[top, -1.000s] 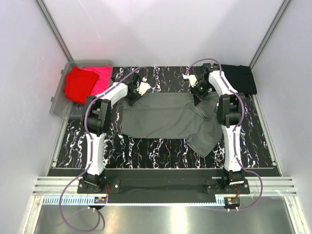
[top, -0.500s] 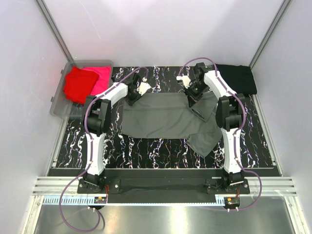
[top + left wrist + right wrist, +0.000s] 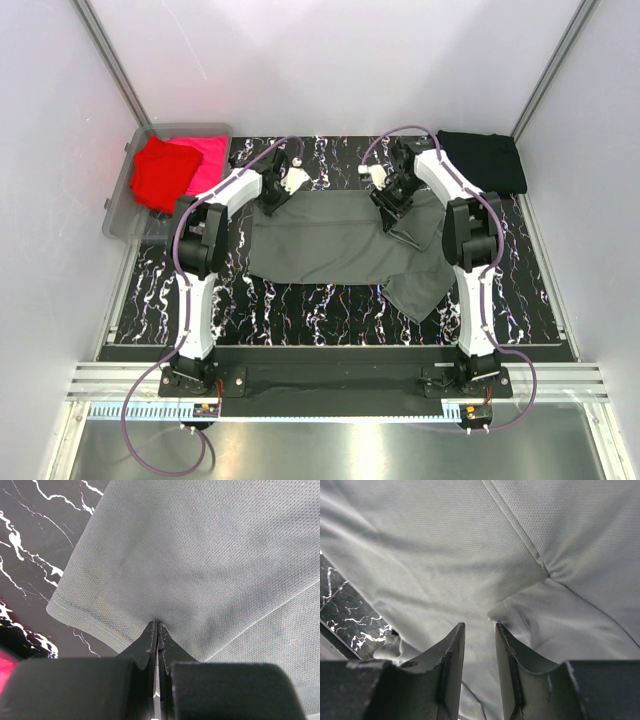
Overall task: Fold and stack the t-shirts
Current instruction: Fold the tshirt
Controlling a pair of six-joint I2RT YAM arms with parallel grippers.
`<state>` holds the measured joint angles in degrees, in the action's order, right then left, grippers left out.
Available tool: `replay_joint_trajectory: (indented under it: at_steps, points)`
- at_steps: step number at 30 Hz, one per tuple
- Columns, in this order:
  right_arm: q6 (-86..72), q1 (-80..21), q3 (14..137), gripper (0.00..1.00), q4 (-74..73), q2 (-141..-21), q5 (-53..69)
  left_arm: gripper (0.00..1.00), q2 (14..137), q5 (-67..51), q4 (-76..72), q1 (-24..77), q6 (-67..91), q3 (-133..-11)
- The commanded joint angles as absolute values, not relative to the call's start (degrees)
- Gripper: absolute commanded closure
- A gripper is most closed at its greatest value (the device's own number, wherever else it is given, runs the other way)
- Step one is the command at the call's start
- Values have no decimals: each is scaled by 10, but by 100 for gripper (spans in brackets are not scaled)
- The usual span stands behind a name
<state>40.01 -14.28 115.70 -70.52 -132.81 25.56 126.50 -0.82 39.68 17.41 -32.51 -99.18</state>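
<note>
A dark grey t-shirt (image 3: 335, 240) lies spread across the middle of the marbled black mat, its right part bunched and trailing toward the front. My left gripper (image 3: 272, 196) is shut on the shirt's back left hem; the left wrist view shows the jaws (image 3: 157, 625) pinching the grey cloth (image 3: 200, 555). My right gripper (image 3: 390, 205) hovers over the shirt's back right part, open by a narrow gap and empty (image 3: 479, 627), with a folded corner of cloth (image 3: 520, 605) just past the right fingertip. A folded black t-shirt (image 3: 485, 160) lies at the back right.
A clear bin (image 3: 118, 215) at the back left holds a red shirt (image 3: 158, 172) and a pink shirt (image 3: 205, 160). White walls enclose the mat on three sides. Purple cables loop above both arms.
My right gripper has moved left over the shirt's right part, and the bunched cloth there has shifted slightly. The left gripper has stayed in place, holding the hem.
</note>
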Motion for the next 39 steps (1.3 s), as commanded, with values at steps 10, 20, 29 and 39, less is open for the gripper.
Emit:
replay_joint_trajectory:
  at_steps: [10, 20, 29, 39]
  points:
    - [324, -77, 1227, 63, -629, -1275, 239, 100, 1281, -2, 424, 167, -335, -1070]
    - [314, -4, 1216, 63, -623, -1327, 229, 100, 1336, 16, 470, 158, -340, -1117]
    - [324, 17, 1185, 63, -620, -1355, 214, 100, 1397, 41, 508, 145, -345, -1185]
    - [311, 16, 1262, 63, -614, -1425, 186, 100, 1434, 56, 512, 134, -352, -1244]
